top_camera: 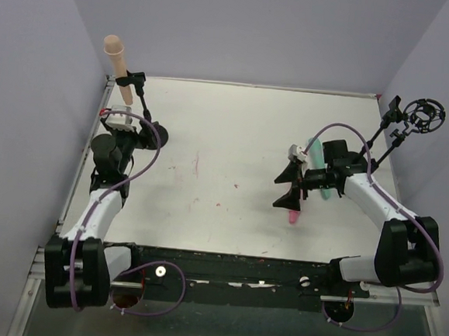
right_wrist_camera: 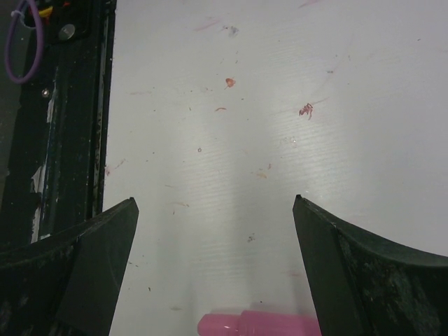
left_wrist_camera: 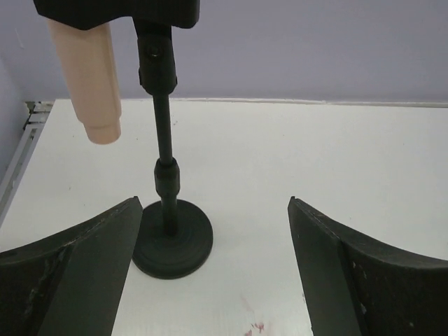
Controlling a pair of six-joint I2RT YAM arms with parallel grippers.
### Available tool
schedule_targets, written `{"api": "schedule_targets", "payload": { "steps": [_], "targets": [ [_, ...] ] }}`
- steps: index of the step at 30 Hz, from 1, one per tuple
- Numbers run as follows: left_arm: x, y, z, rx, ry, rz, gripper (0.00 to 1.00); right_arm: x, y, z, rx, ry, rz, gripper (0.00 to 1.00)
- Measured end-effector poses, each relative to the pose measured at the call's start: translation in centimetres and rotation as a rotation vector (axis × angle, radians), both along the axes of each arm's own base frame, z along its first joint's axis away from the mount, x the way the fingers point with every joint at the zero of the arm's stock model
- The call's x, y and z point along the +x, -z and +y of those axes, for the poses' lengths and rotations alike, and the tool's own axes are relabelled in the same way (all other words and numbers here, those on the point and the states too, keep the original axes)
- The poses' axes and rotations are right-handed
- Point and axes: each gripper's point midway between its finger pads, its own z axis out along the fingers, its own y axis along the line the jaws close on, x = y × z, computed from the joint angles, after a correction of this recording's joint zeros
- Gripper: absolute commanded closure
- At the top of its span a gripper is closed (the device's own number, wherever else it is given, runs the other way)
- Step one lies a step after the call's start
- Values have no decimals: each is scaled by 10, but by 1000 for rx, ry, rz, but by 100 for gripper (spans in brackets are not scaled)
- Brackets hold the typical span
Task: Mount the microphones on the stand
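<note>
A peach microphone (top_camera: pixel 115 54) sits clipped in the left black stand (top_camera: pixel 140 99) at the far left. In the left wrist view the microphone (left_wrist_camera: pixel 91 77) hangs left of the stand's pole (left_wrist_camera: pixel 162 140) and round base (left_wrist_camera: pixel 173 239). My left gripper (top_camera: pixel 135 123) is open and empty just in front of that base (left_wrist_camera: pixel 213 203). My right gripper (top_camera: pixel 287 186) is open and empty, hovering above a pink microphone (top_camera: pixel 293 217) lying on the table; it also shows at the bottom edge of the right wrist view (right_wrist_camera: pixel 259 325). A teal microphone (top_camera: pixel 317 153) lies partly under the right arm.
A second black stand with a round shock mount (top_camera: pixel 425 114) stands at the far right; its base is hidden behind the right arm. The white table (top_camera: pixel 227 137) has grey walls on three sides and a black rail (right_wrist_camera: pixel 63 126) along the near edge.
</note>
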Motion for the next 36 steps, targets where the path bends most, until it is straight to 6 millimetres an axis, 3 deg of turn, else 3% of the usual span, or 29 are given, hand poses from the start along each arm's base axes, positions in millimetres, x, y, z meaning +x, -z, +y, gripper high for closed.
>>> {"api": "schedule_targets", "payload": {
  "steps": [3, 5, 10, 14, 19, 27, 36],
  "targets": [
    [-25, -2, -3, -24, 0, 25, 1, -2, -9, -1, -13, -16, -9, 0],
    [-43, -18, -6, -39, 1, 16, 1, -2, -21, -3, -23, -23, -25, 0],
    [-84, -70, -17, -63, 41, -44, 1, -2, -70, -10, -81, -11, -99, 0],
    [-115, -82, -37, -100, 137, -41, 1, -4, -111, -22, -145, 80, -148, 0],
    [-141, -63, -65, -132, 257, 47, 1, -16, -146, -39, -181, 241, -187, 0],
    [-171, 1, -97, -147, 378, 196, 1, 7, -142, -105, -208, 563, -32, 0],
    [-179, -1, -99, -132, 375, 175, 1, 9, -165, -153, -153, 766, 26, 0]
  ]
}}
